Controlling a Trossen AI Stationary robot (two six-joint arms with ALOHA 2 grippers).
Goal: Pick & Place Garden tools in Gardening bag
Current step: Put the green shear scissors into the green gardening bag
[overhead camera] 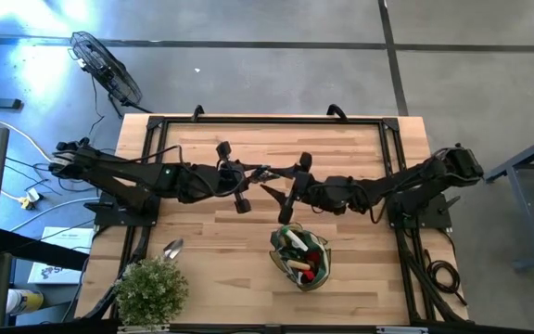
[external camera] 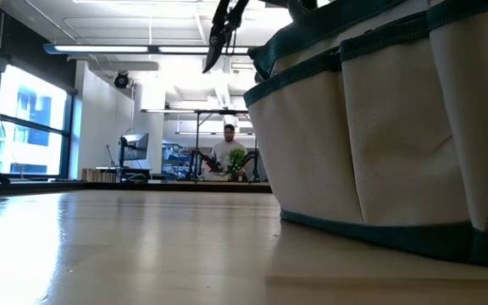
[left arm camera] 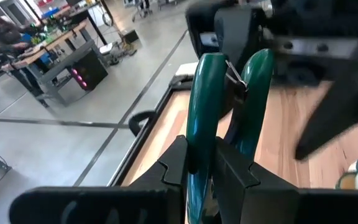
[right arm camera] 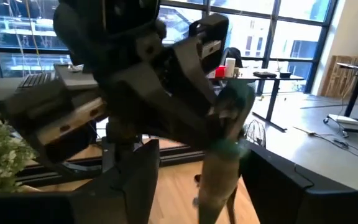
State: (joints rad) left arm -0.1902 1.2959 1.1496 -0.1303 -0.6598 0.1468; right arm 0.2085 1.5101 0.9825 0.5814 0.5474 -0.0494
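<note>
Green-handled pruners (left arm camera: 204, 106) hang above the middle of the table (overhead camera: 211, 232), with my left gripper (left arm camera: 210, 171) shut on them. Their dark blades (external camera: 220, 38) point down in the low view. My right gripper (right arm camera: 204, 186) faces the left one at close range (overhead camera: 281, 190). It is open, with a finger on either side of the pruners (right arm camera: 225, 137), apart from them. The olive and tan gardening bag (overhead camera: 300, 258) stands on the table near the front edge, with several tools sticking out of its mouth. A silver scoop (overhead camera: 171, 248) lies beside the potted plant. My left gripper pinches the pruners' two green handles (left arm camera: 197, 146) between its two fingers, which lie across them. The fingers come about level from the table's left. The pruners are lifted clear of the table, and the handles' rounded ends (left arm camera: 213, 62) reach toward my right gripper.
A bushy potted plant (overhead camera: 151, 289) stands at the front left corner. In the low view the bag's wall (external camera: 379, 127) fills the right half. Bare wood (overhead camera: 211, 232) lies between the plant and the bag. A person stands far off in the room behind the table.
</note>
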